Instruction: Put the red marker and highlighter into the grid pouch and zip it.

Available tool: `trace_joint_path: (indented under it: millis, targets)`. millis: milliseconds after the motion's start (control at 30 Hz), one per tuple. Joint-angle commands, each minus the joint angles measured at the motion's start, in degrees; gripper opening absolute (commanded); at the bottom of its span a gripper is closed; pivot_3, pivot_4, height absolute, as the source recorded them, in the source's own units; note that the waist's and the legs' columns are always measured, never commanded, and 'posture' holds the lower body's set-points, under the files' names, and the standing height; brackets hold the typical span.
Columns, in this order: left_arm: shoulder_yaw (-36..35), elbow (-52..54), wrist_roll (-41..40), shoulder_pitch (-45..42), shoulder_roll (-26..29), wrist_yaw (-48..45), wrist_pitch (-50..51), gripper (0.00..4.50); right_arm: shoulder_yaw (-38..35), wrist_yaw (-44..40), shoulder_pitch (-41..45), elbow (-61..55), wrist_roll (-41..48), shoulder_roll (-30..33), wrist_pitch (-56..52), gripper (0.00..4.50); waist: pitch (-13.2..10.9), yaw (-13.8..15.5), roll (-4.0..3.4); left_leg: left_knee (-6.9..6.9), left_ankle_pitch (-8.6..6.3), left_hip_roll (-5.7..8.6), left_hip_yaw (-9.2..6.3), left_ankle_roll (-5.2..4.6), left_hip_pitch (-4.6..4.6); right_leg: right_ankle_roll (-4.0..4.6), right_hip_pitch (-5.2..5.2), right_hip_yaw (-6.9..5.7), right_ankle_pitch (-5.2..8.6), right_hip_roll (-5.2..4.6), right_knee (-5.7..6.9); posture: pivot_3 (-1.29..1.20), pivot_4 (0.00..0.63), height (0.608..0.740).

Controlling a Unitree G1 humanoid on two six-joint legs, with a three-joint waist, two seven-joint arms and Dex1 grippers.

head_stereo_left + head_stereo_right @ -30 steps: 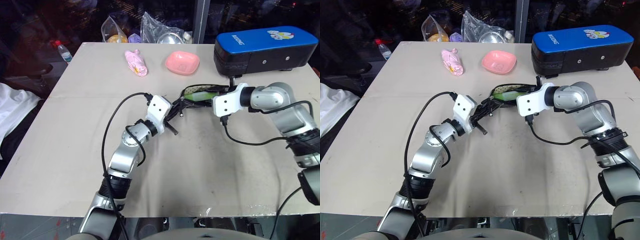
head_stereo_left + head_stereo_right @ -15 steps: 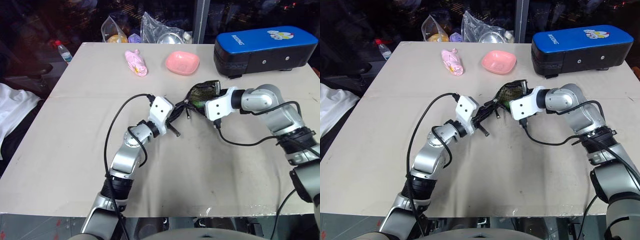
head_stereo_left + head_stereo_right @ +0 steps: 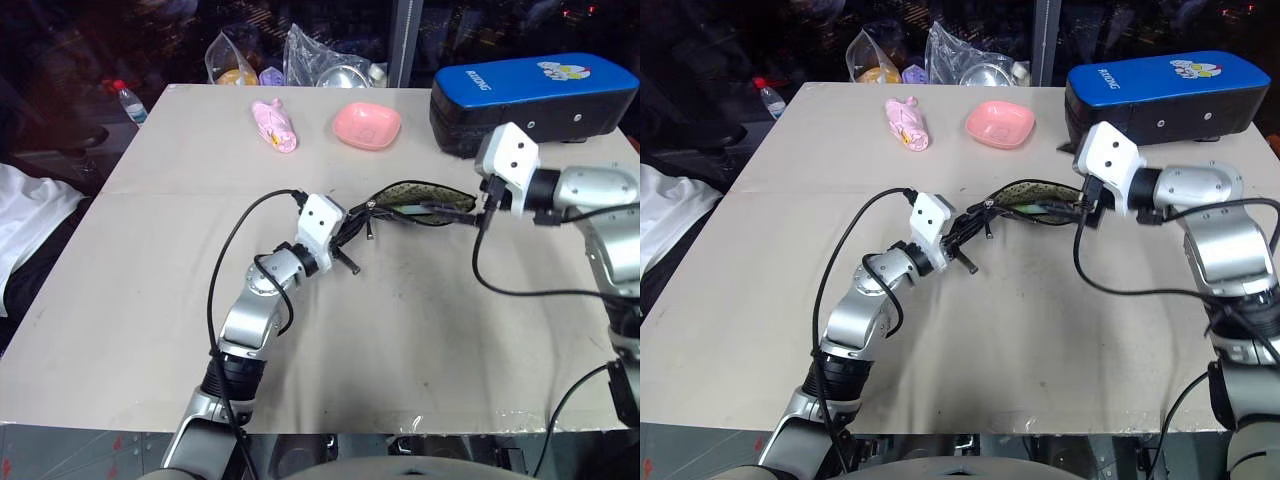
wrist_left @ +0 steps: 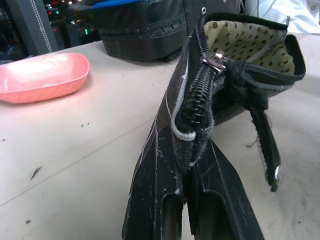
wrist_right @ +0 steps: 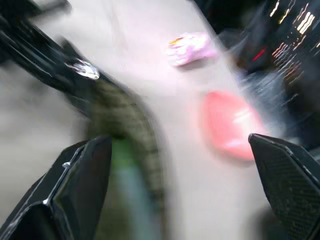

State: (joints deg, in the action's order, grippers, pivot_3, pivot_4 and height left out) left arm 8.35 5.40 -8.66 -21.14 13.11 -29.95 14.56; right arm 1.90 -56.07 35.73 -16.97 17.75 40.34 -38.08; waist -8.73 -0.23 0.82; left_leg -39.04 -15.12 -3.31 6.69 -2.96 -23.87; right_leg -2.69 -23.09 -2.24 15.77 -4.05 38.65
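The grid pouch (image 3: 415, 198) lies at the middle of the table (image 3: 150, 280), mouth unzipped and gaping, its dotted tan lining exposed. The left gripper (image 3: 352, 222) is clamped tight on the pouch's left end; in the left wrist view its two black fingers (image 4: 220, 200) pinch the fabric edge just below the zipper teeth, with the zipper pull (image 4: 216, 58) at that same end. The highlighter (image 3: 412, 209) rests inside the pouch, a light-green sliver visible through the opening. The red marker cannot be made out in the pouch from these views. The right gripper (image 5: 170, 170) hangs just off the pouch's right end, jaws spread wide with nothing between them; its wrist view is blurred but looks along the open pouch toward the pink dish (image 3: 367, 125). That dish and a pink wrapped item (image 3: 273, 124) sit on the far side of the table, well apart from the pouch. The large blue-and-black case (image 3: 535, 98) stands at the far right corner, behind the right arm. Clear plastic bags (image 3: 300, 55) lie beyond the far edge.
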Motion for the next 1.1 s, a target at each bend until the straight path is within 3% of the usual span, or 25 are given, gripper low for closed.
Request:
trace_joint_path:
  millis: [33,133,300,467,900,1000,1100]
  targets:
    - [-0.4,1.3,-1.1,0.0,-0.6,-0.2,-0.2,0.00,-8.2,7.4,-3.7,-12.5,18.0,-6.9,-28.6,4.43,0.0,-0.1,0.05,0.00,0.00,0.00,-0.01,0.00,0.00,0.00,0.00,0.01,0.00,-0.02,0.03,0.00,0.150,0.740]
    - [0.1,1.4,-1.2,0.1,-0.5,-0.6,-0.1,0.00,-10.4,13.2,-5.5,-16.8,23.6,-13.4,-41.3,4.43,0.0,-0.2,0.05,0.01,0.00,-0.02,-0.17,0.00,-0.02,0.03,0.02,0.10,0.01,-0.10,0.08,0.00,0.150,0.740]
    - [0.8,1.5,-0.5,0.4,0.3,-1.7,-0.8,0.00,-11.5,22.8,-4.9,-18.5,25.0,-24.4,-50.9,4.43,0.0,-0.3,0.04,0.00,-0.01,0.05,-0.18,-0.02,-0.03,0.03,0.01,0.07,0.01,-0.05,0.13,0.00,0.150,0.740]
    - [1.8,1.3,1.0,1.2,1.9,-2.7,-2.5,0.00,-13.1,31.7,-2.9,-12.6,20.5,-32.5,-50.8,4.43,0.1,-0.4,0.03,0.01,-0.01,0.07,-0.15,-0.01,-0.03,0.03,-0.01,-0.06,0.01,0.01,0.14,0.00,0.150,0.740]
    - [4.1,0.8,3.9,2.7,4.0,-4.6,-6.1,0.00,-17.2,39.1,0.6,-3.9,19.4,-40.1,-47.2,4.43,0.1,-0.5,0.02,0.05,-0.01,0.08,-0.13,-0.01,-0.04,0.01,-0.03,-0.07,0.01,0.06,0.10,0.00,0.150,0.740]
    - [4.0,0.8,3.8,2.9,3.8,-4.5,-6.2,0.00,-16.8,39.7,0.0,-3.9,19.6,-40.3,-46.9,3.58,0.1,-0.5,0.02,0.06,-0.01,0.08,-0.13,-0.01,-0.04,0.01,-0.03,-0.07,0.01,0.06,0.10,0.00,0.150,0.740]
    - [3.7,0.8,3.8,3.0,3.6,-4.3,-6.1,0.00,-16.6,40.0,-0.7,-4.1,19.8,-40.1,-46.6,2.07,0.1,-0.6,0.02,0.07,-0.01,0.08,-0.13,-0.01,-0.04,0.01,-0.03,-0.08,0.01,0.06,0.09,0.00,0.150,0.740]
